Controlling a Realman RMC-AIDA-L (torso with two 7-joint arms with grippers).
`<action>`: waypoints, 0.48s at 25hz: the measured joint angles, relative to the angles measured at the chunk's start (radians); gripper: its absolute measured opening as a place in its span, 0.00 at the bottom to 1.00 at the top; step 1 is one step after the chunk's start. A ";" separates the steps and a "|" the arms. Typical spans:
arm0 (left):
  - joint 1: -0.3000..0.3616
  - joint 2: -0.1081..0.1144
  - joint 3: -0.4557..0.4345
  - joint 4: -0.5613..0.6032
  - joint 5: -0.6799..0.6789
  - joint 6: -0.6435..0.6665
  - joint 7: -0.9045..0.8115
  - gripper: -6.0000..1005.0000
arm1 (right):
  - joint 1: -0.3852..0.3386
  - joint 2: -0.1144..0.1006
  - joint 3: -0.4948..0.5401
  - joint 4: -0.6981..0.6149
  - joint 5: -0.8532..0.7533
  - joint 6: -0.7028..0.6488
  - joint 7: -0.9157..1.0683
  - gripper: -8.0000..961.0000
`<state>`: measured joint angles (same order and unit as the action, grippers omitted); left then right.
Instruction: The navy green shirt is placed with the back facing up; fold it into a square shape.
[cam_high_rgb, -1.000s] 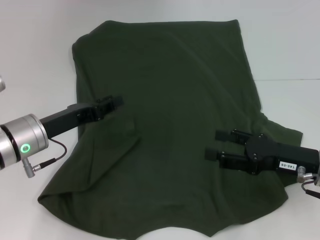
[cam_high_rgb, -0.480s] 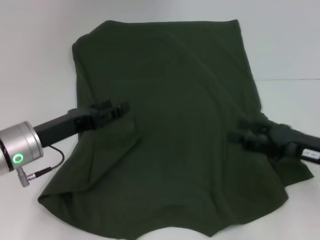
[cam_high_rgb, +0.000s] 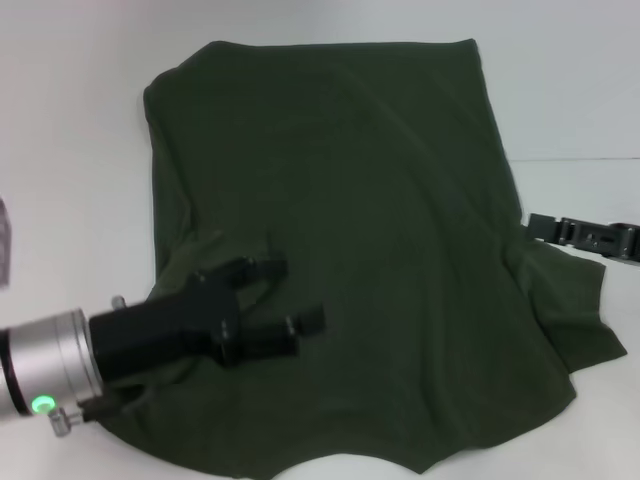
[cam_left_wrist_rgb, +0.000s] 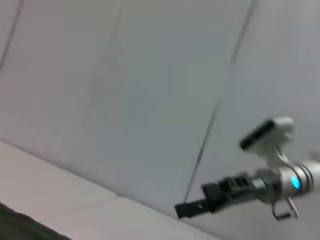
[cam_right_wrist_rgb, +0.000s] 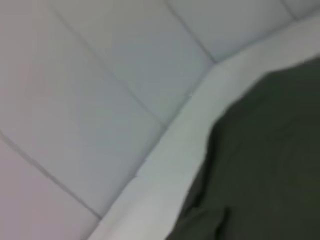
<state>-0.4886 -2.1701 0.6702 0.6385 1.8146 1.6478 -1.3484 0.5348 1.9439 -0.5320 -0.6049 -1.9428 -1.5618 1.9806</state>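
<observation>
Fingers of the black left gripper (cam_high_rgb: 285, 296) stand apart, holding nothing, well above the near left part of the large dark olive-green soft fabric shirt (cam_high_rgb: 360, 220). That shirt lies spread across the white counter (cam_high_rgb: 70, 150), rumpled along its near hem. Farther right, the black right gripper (cam_high_rgb: 535, 226) sits at the shirt's right edge; it is parted too. Risk: pinching several bunched layers near the hem, dragging the shirt askew.

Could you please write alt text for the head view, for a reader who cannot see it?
A navy green shirt lies spread on a white table. The left tool hovers open over its near left part, and the right tool sits at its right edge.
</observation>
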 joint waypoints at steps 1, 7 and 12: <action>0.000 0.000 0.001 -0.012 0.009 0.001 0.028 0.95 | -0.001 -0.002 -0.001 -0.009 -0.014 0.011 0.033 0.91; -0.003 -0.001 0.017 -0.049 0.088 -0.040 0.141 0.96 | -0.004 -0.005 -0.001 -0.042 -0.138 0.086 0.192 0.91; -0.003 -0.001 0.033 -0.050 0.131 -0.051 0.165 0.96 | -0.007 -0.011 0.004 -0.043 -0.226 0.123 0.269 0.91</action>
<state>-0.4919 -2.1713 0.7031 0.5890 1.9458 1.5965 -1.1836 0.5274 1.9331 -0.5280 -0.6477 -2.1686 -1.4387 2.2493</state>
